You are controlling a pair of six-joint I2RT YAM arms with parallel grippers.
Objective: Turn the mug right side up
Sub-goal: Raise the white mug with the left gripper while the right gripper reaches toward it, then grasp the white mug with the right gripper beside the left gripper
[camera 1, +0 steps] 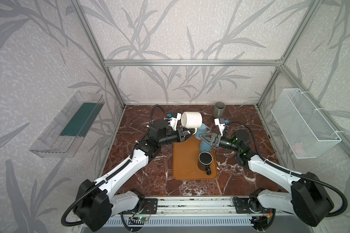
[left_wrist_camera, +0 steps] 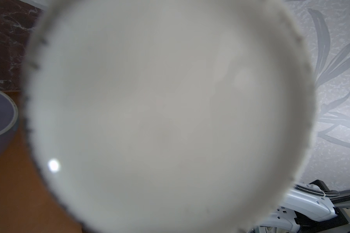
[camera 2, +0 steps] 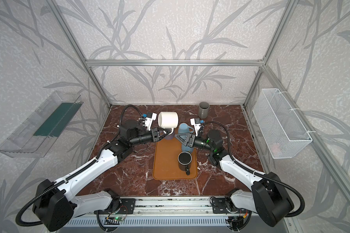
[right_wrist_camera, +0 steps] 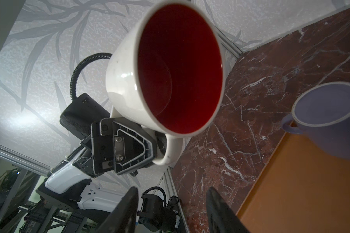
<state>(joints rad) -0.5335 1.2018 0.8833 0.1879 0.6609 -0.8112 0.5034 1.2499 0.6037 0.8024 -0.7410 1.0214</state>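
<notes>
In both top views you see the white mug [camera 1: 191, 120] [camera 2: 168, 120] up in the air, lying on its side over the 12 o'clock end of the orange tray [camera 1: 186, 169] [camera 2: 168, 167]. Its flat bottom faces 9 o'clock, its mouth faces 3 o'clock, and its handle hangs toward 6. Your L gripper [camera 1: 187, 134] [camera 2: 162, 134] is pinched tight on that handle. Your R gripper [camera 1: 203, 139] [camera 2: 180, 139] hovers at about 4 o'clock from the mug, over a blue mug [camera 1: 202, 128] [camera 2: 183, 128], fingers partway apart w/ nothing in them. A black mug [camera 1: 205, 160] [camera 2: 184, 159] stands mouth-up at about 4 o'clock on the tray. A gray cup [camera 1: 219, 110] [camera 2: 203, 110] stands on the table [camera 1: 141, 181] [camera 2: 129, 177] at 1 o'clock, near the back wall. L wrist view: the white mug [left_wrist_camera: 170, 113] fills nearly all of it, bottom first & very blurry, so you can't see the fingers here. R wrist view: you look right into the white mug [right_wrist_camera: 121, 84], red inside. The L gripper [right_wrist_camera: 150, 145] is shut on the handle just under it. The R gripper [right_wrist_camera: 172, 211] shows two dark fingers [right_wrist_camera: 127, 211] apart, empty. A purple mug [right_wrist_camera: 327, 121] sits upside down at the tray's corner.
</notes>
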